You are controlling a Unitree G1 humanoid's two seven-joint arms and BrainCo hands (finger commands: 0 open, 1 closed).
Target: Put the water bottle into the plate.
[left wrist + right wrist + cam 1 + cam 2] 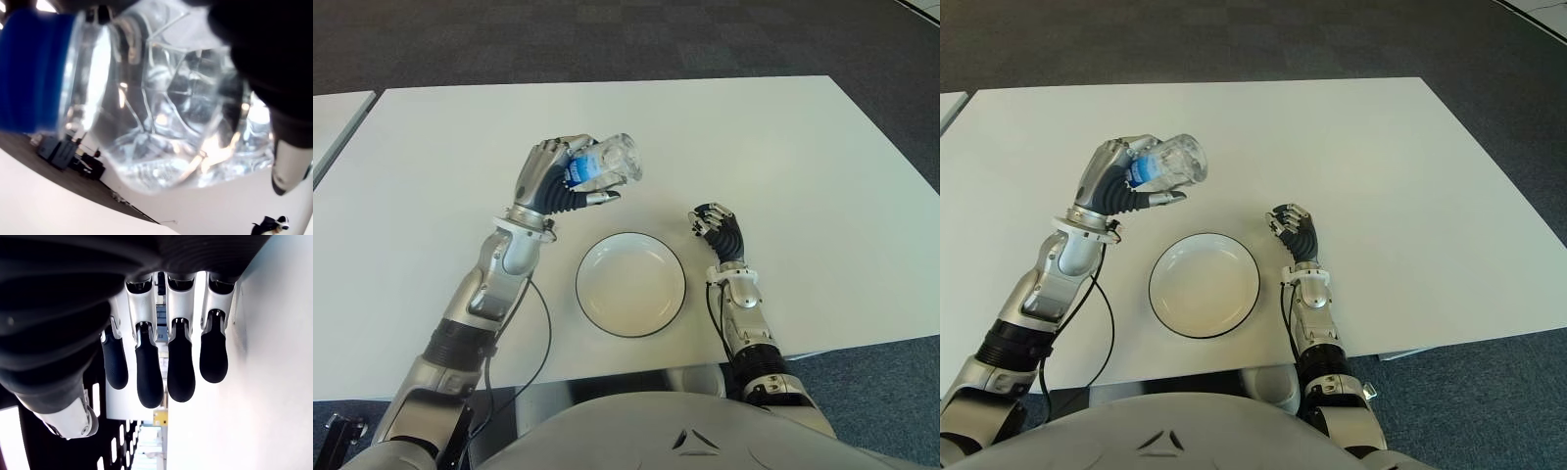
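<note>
In the eye views, the left robot hand (553, 181) is holding the clear water bottle (605, 164) tipped on its side above the white worktop (783, 147), fingers clamping around the blue-labelled part so the base is pointing toward the worktop's right edge. The bottle is hanging just beyond the far-left rim of the white plate (630, 284), which is sitting near the worktop's front edge; it is not yet over the plate, so the carry looks only partly done. The right robot hand (717, 233) is showing just beside the plate's right side, idle.

The left wrist view is showing the bottle (161, 103) filling the frame, a dark fingertip (288, 166) pressing against it.

In the right wrist view, the fingers (149, 367) are hanging straight and apart, gripping nothing.
</note>
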